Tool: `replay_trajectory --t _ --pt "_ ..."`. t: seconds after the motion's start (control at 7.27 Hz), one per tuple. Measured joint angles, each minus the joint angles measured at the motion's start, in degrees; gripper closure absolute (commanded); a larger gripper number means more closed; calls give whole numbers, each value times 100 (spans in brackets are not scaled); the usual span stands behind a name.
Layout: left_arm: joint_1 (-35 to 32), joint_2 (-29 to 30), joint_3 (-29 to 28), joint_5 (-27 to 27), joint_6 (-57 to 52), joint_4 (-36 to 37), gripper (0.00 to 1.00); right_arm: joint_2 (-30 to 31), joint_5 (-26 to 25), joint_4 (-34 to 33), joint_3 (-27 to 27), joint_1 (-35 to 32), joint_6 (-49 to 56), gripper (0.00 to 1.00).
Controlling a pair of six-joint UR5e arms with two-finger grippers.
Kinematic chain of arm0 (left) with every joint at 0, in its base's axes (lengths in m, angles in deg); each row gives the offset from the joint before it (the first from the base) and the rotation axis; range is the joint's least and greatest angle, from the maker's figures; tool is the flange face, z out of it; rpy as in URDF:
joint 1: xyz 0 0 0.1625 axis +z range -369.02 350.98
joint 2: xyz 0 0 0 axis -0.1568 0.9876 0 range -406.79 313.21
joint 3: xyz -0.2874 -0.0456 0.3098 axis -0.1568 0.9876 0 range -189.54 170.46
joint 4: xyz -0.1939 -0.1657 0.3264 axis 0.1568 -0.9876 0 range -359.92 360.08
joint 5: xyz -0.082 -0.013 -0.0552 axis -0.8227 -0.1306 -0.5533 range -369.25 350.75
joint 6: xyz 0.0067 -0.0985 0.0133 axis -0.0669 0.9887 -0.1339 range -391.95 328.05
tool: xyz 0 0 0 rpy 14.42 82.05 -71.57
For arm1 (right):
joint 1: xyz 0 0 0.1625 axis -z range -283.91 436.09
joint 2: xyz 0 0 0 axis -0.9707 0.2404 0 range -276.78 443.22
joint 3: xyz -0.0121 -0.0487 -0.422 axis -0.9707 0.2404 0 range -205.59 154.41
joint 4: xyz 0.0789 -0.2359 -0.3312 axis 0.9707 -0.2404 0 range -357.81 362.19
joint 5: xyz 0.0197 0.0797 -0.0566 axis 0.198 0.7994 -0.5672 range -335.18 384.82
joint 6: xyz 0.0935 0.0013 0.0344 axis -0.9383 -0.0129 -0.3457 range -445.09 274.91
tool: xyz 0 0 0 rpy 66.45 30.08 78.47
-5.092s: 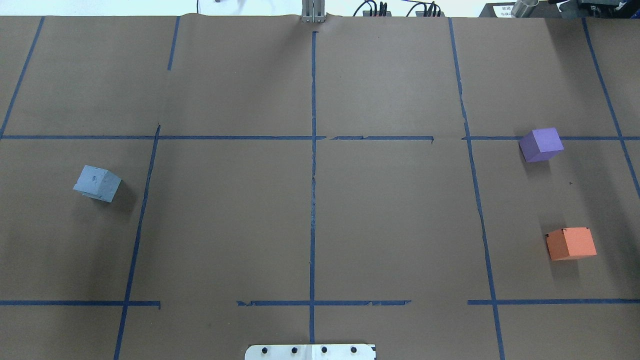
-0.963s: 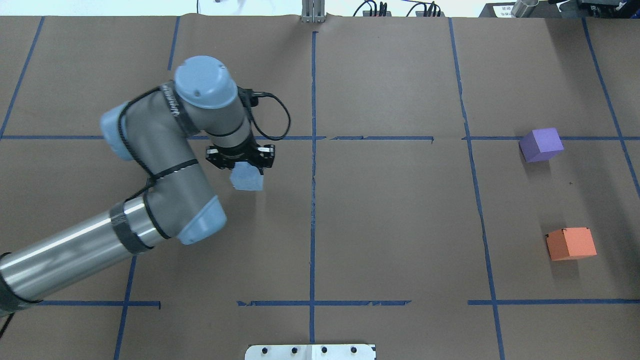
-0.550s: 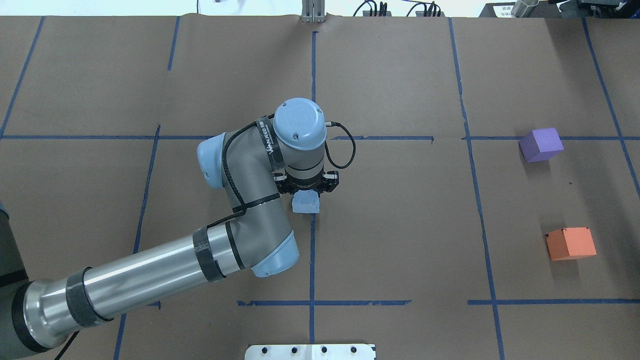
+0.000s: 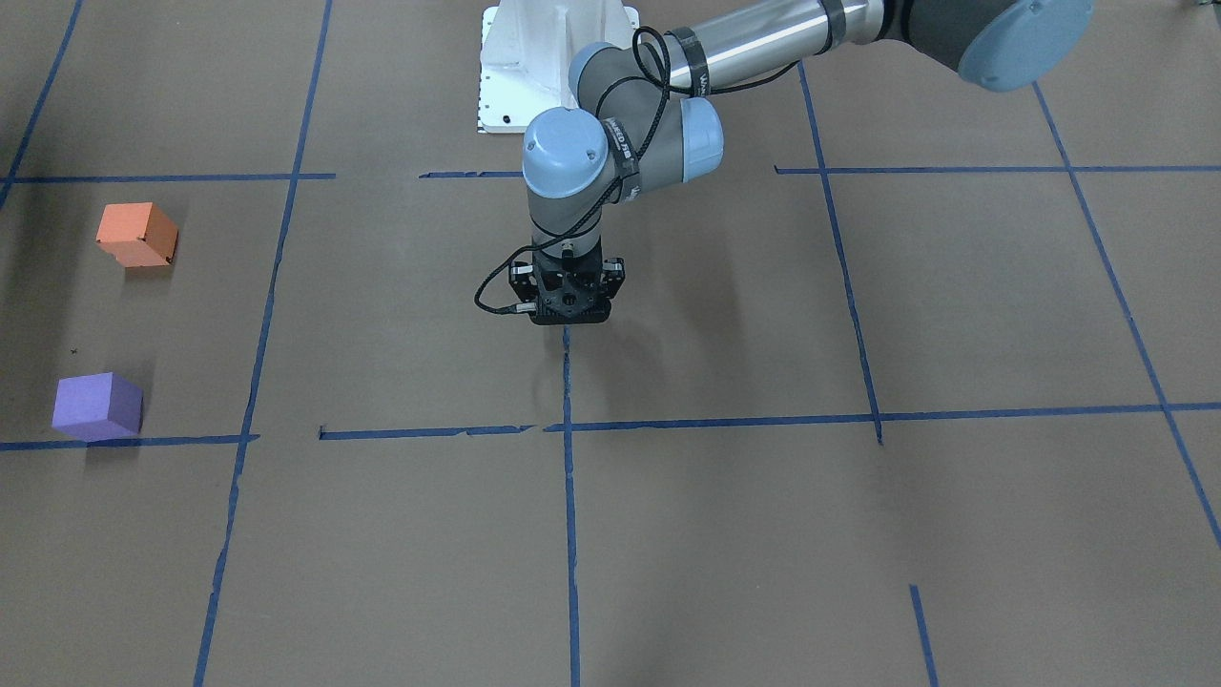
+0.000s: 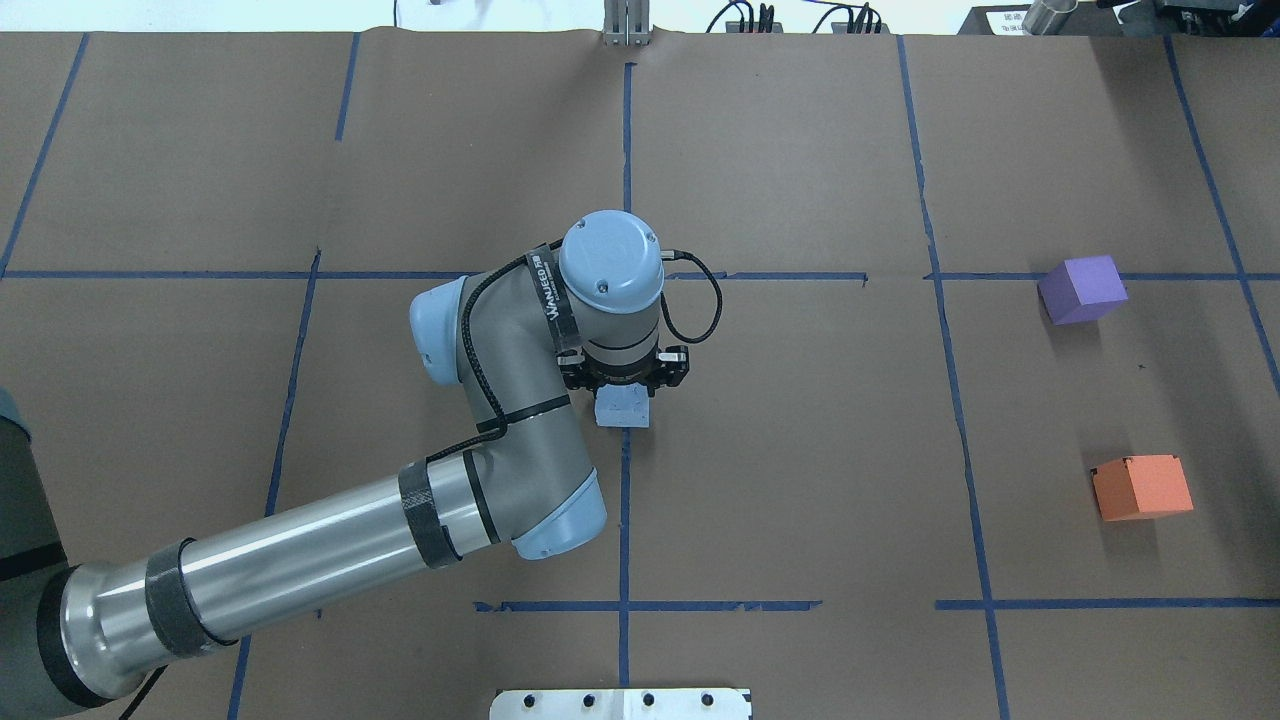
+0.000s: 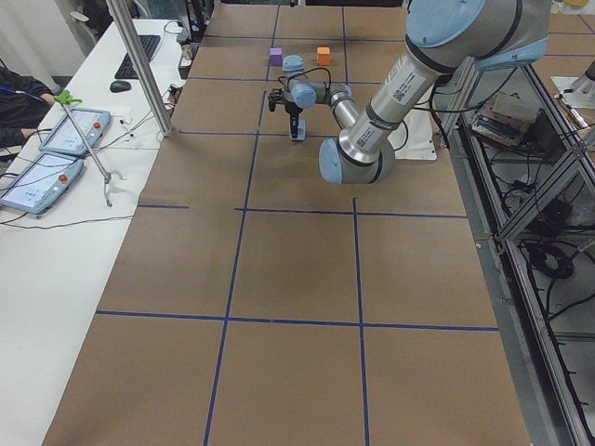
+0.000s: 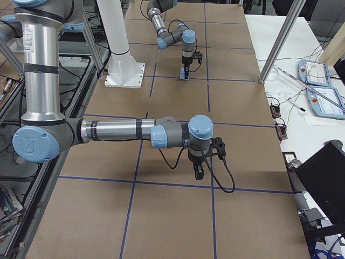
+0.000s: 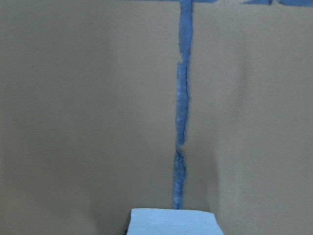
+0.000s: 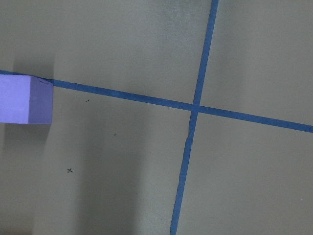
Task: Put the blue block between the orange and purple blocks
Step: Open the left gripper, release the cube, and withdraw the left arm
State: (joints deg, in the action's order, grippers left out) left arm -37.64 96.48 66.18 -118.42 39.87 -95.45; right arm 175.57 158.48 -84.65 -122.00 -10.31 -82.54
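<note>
The light blue block [image 5: 622, 411] is in my left gripper [image 5: 625, 388], which is opening just above the table's centre tape line. Its top edge shows in the left wrist view [image 8: 173, 221]. In the front view the left gripper [image 4: 569, 313] hides the block. The purple block [image 5: 1082, 289] and the orange block [image 5: 1142, 487] lie far to the right, apart, with bare paper between them. The purple block also shows in the right wrist view [image 9: 24, 99]. My right gripper [image 7: 198, 172] shows in the exterior right view; I cannot tell if it is open.
Brown paper with blue tape lines [image 5: 626, 450] covers the table. The white base plate [image 5: 620, 704] sits at the near edge. A side table with tablets [image 6: 56, 139] and a metal post [image 6: 139, 65] stand beyond the far edge.
The blue block lay alone at the left five seconds ago. My left arm has since taken hold of it and carried it right to the centre line, creeping slightly further right lately.
</note>
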Motion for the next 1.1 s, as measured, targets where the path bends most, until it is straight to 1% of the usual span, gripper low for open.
replay_trajectory --t 0.14,0.28,0.55,0.69,0.83,0.96,1.1 --pt "-212 -16 209 -175 -8 104 0 -4 -4 0 0 0 0 0" --pt "-475 -98 494 -475 -19 275 0 -5 -6 0 1 -1 0 0" --pt "-957 -596 1218 -877 -393 589 0 -6 -6 0 6 -2 0 0" --pt "-1288 -983 1589 -1070 -947 817 0 -6 -2 0 3 -1 -3 0" --pt "-1731 -1411 1883 -1303 -1728 1047 0 -12 0 0 1 0 -6 0" --pt "-2316 -1884 2072 -1562 -2796 1252 0 -34 3 0 0 3 -21 0" --pt "-2931 -2330 2141 -1731 -3988 1436 0 -92 22 2 -20 12 -129 0"
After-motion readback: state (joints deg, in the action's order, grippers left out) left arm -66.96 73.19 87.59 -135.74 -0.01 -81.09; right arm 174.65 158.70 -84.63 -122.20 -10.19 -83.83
